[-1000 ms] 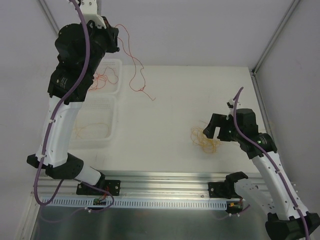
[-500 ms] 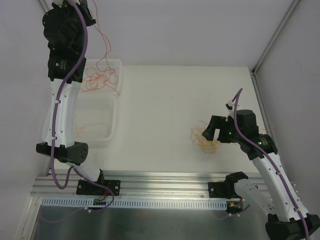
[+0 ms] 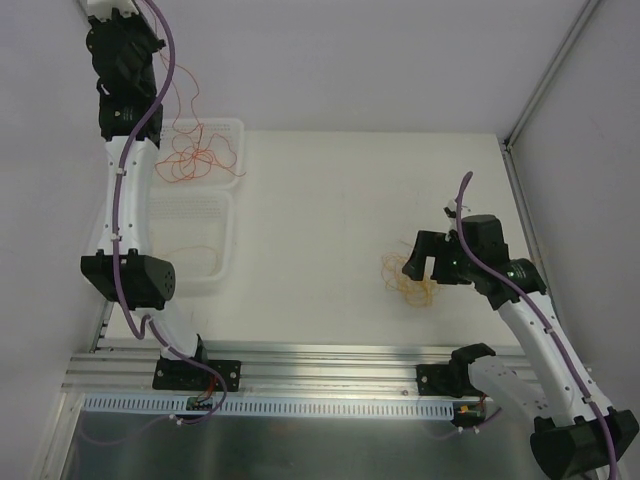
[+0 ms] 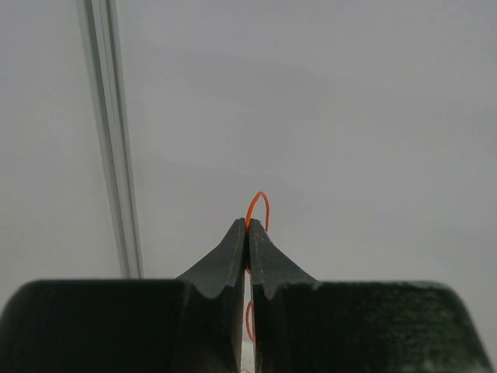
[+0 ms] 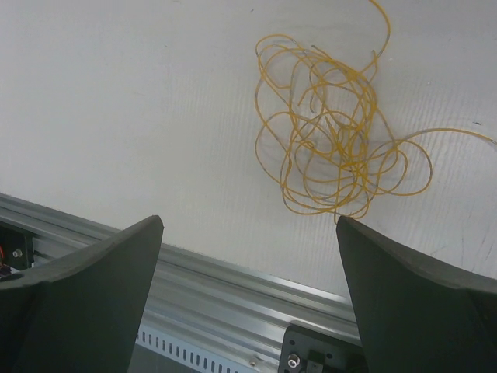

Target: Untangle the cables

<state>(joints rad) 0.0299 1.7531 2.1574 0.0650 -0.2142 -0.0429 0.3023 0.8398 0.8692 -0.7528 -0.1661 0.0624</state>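
Across the white table (image 3: 330,200) the 2 arms are the biggest shapes; the left arm (image 3: 122,200) stands tall at the far left corner, its wrist lifted high against the back wall; the right arm (image 3: 535,330) leans low over the right side of the table, bent in toward the middle. Along the near edge an aluminium rail (image 3: 330,355) carries both bases.

At the left side 2 translucent trays lie end to end; the far tray (image 3: 237,130) holds a loose heap of red-orange cables (image 3: 190,158); the near tray (image 3: 228,250) holds a few pale yellow-orange loops (image 3: 185,258).

Right of centre, on the bare table, lies the yellow-orange tangle (image 3: 410,285), a knot of curly loops with 1 long strand trailing off to one side in the right wrist view (image 5: 334,148). The right gripper (image 3: 425,268) hangs just above it with jaws spread wide and nothing between them; the tangle sits ahead of its fingertips (image 5: 147,233), apart from both.

The left gripper (image 4: 248,225) is pinched tight on a red-orange strand (image 4: 262,200), a small loop of which pokes out past the tips. From above, that strand (image 3: 192,100) hangs from the raised wrist and runs down toward the heap in the far tray.
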